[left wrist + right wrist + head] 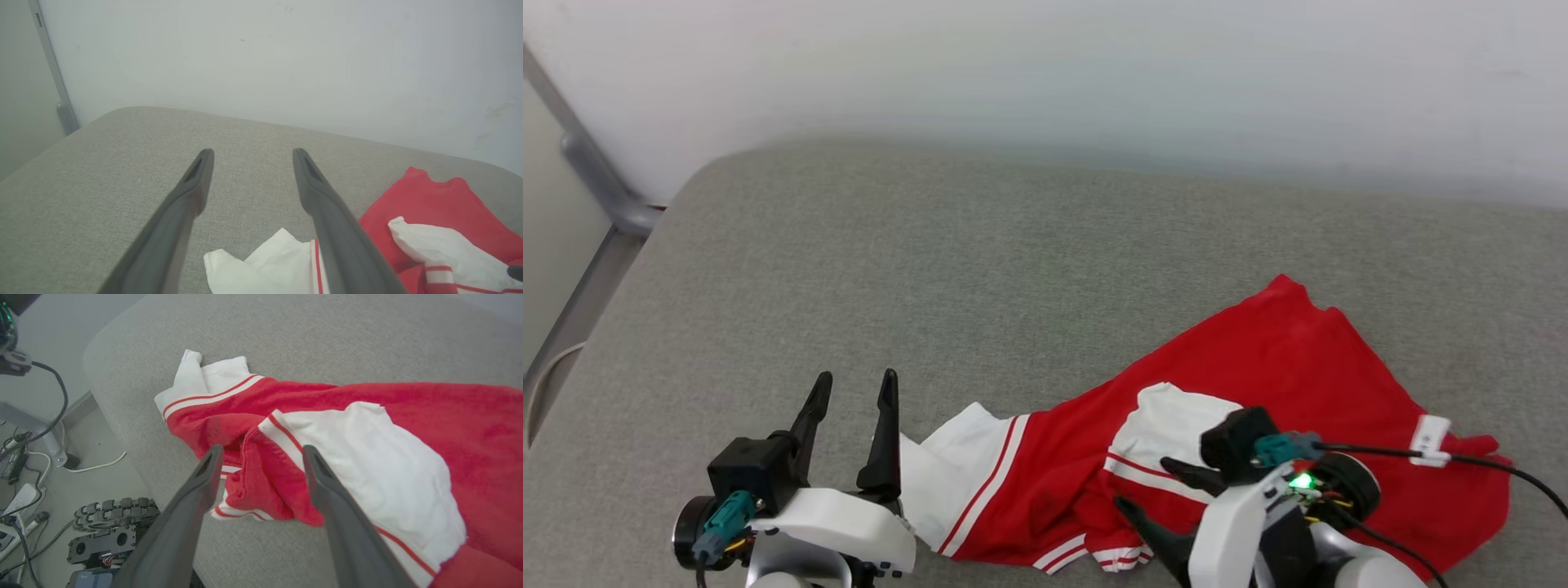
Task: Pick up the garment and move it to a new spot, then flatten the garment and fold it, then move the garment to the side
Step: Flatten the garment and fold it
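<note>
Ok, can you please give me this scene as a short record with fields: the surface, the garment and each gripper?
surface: grey, padded, with a pale wall behind it
garment: red with white sleeves, lying crumpled on the near right part of the surface, one white sleeve folded over the red body
left gripper: open, empty, beside the garment's left end
right gripper: open, holding nothing, over the bunched part of the garment; not touching it
stage: garment not yet flattened or folded

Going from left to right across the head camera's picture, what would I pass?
Metal rail → left gripper → garment's white sleeve → right gripper → white cable clip.
</note>
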Robot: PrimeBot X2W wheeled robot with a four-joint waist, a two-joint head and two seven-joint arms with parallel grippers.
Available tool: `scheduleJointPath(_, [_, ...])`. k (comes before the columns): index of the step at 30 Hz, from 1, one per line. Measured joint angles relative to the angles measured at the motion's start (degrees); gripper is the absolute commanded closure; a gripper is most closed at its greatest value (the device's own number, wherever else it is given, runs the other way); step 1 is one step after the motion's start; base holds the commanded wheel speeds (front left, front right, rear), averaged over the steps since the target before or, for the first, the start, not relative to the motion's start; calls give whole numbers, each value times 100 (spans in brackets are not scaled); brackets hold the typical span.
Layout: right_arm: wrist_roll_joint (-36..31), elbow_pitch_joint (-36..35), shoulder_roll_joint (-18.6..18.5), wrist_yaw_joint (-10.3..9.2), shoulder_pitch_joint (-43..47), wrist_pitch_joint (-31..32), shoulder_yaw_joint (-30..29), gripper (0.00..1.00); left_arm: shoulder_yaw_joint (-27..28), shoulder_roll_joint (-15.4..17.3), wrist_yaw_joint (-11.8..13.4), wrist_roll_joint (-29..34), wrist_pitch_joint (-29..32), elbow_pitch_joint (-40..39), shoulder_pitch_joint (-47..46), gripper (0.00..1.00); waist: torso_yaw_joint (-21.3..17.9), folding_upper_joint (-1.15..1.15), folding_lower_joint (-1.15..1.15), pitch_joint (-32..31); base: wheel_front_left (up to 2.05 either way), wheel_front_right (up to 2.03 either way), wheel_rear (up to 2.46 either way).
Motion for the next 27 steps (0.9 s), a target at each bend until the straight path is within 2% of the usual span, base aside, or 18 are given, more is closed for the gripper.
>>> scheduleJointPath(6, [233, 452, -110, 0, -441, 261, 558, 0, 120, -194, -138, 142, 0, 65, -15, 0, 190, 0, 0, 140, 0, 0, 0])
scheduleJointPath(11, [322, 831, -142, 0, -649, 289, 769, 0, 191, -288, -227, 194, 0, 125, -31, 0, 230, 0, 0, 247, 0, 0, 0])
scheduleJointPath(12, [383, 1016, -133, 0, -737, 238, 799, 52, 230, -353, -267, 249, 0, 152, -40, 0, 219, 0, 0, 296, 0, 0, 0])
scheduleJointPath(13, [383, 1016, -133, 0, -737, 238, 799, 79, 230, -353, -267, 249, 0, 152, -40, 0, 219, 0, 0, 296, 0, 0, 0])
scheduleJointPath(14, [391, 1096, -130, 0, -773, 227, 805, 100, 250, -372, -293, 263, 0, 171, -43, 0, 208, 0, 0, 308, 0, 0, 0])
scheduleJointPath(20, [497, 1152, -66, 0, -761, -182, 576, 100, 371, -424, -378, 393, 0, 249, -32, 0, 46, 0, 0, 286, 0, 0, 0])
scheduleJointPath(27, [445, 636, 144, 0, 372, -579, -509, 100, 381, -413, -413, 460, 0, 288, 59, 0, -232, 0, 0, 156, 0, 0, 0])
